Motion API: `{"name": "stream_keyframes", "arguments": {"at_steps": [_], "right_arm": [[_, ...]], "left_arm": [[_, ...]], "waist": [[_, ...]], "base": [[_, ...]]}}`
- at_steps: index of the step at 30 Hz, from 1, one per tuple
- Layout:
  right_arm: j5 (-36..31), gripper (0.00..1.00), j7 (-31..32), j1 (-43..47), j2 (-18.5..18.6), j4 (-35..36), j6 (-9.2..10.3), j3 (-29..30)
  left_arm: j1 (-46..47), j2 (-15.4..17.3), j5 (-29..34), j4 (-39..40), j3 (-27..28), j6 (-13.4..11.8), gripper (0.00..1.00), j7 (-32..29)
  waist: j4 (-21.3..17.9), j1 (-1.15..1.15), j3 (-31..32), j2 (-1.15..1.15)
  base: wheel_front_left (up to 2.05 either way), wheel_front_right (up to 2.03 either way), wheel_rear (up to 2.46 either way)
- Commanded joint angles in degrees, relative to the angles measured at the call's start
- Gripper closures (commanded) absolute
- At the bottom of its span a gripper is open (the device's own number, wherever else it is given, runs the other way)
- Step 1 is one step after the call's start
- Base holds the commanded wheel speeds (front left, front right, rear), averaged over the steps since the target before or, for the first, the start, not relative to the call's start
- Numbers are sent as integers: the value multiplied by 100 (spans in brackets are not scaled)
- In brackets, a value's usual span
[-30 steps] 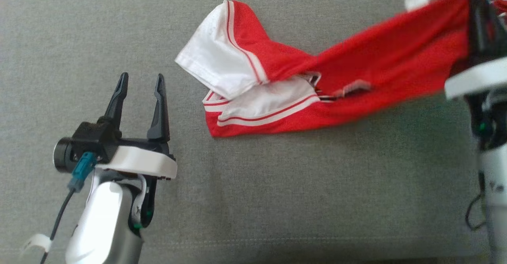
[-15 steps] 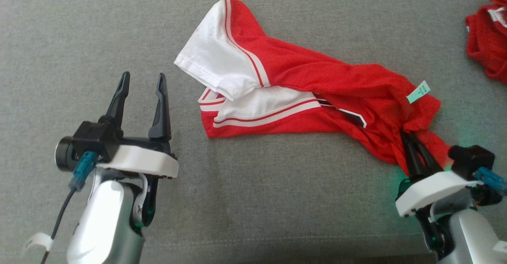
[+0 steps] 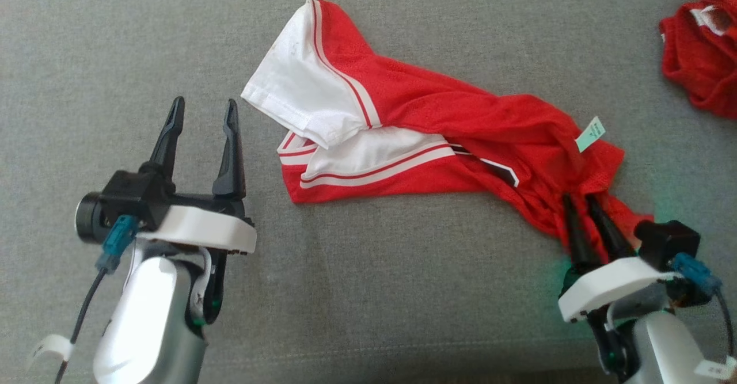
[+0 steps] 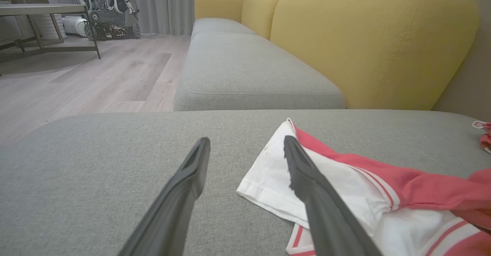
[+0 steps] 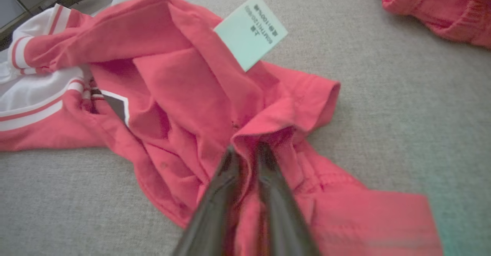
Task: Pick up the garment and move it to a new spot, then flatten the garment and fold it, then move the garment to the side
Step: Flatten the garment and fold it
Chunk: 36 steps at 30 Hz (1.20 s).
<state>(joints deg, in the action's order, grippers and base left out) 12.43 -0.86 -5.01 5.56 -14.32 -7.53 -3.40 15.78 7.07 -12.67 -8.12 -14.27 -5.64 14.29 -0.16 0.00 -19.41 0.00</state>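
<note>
Jaws on my right gripper [image 3: 578, 201] stand only a sliver apart, with a bunched fold of the red mesh garment with white striped panels [image 3: 437, 102] between the two dark fingers. Whether they pinch it I cannot tell. Loose red folds crowd both sides of those fingers at the lower right of the head frame, and a pale green paper label [image 3: 590, 134] sticks up from the cloth just above them.

On my left gripper [image 3: 204, 103] the jaws are spread wide and hold nothing. It hovers at the lower left, near the garment's white hem but apart from it.

From the right fingers the garment runs crumpled up to the upper middle of the frame, flat on the grey woven seat cushion [image 3: 403, 280]. A second crumpled red cloth [image 3: 696, 56] sits in the upper right corner, well apart. From the left wrist I see a mustard-yellow sofa back [image 4: 368, 45] beyond the cushion and pale wooden flooring [image 4: 96, 75] at upper left.
</note>
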Motion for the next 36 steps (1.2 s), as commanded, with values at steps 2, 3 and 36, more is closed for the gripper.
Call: {"name": "stream_keyframes", "arguments": {"at_steps": [2, 3, 36], "right_arm": [[-90, 0, -178, 210, -85, 190, 4, -156], [-114, 0, -259, 252, -101, 295, 4, -143], [-487, 0, -421, 95, -155, 1814, 4, 211]], "left_arm": [[101, 167, -35, 160, 171, -63, 0, 50], [76, 176, -37, 169, 174, -77, 0, 42], [-453, 455, -150, 387, 132, -227, 0, -253]], "waist": [[-15, 0, 87, 0], [-17, 0, 113, 0], [-75, 0, 649, 0]], "base": [[0, 0, 0], [0, 0, 0], [0, 0, 0]]}}
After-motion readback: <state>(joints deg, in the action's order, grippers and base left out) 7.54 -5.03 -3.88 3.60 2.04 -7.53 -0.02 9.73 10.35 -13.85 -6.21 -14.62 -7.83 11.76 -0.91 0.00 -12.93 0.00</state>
